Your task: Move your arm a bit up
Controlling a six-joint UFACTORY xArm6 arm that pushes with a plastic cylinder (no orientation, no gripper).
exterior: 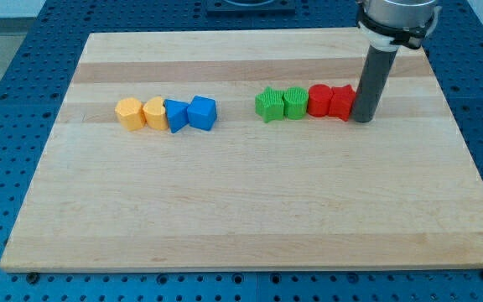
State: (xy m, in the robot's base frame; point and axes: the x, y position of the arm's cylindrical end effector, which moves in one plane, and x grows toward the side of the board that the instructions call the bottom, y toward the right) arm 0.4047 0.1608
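My tip (pixel 362 120) rests on the board at the view's right, touching or just beside the right side of a red block (pixel 342 101). That block ends a row: a green star-like block (pixel 268 104), a green block (pixel 294 102), a red rounded block (pixel 319 100), then the red block by the tip. At the view's left lies a second row: an orange hexagon-like block (pixel 128 112), a yellow block (pixel 154 111), a blue block (pixel 175 115) and a blue cube (pixel 201 112).
The wooden board (pixel 241 210) lies on a blue perforated table (pixel 15 50). The arm's grey body (pixel 397 17) hangs over the board's top right corner.
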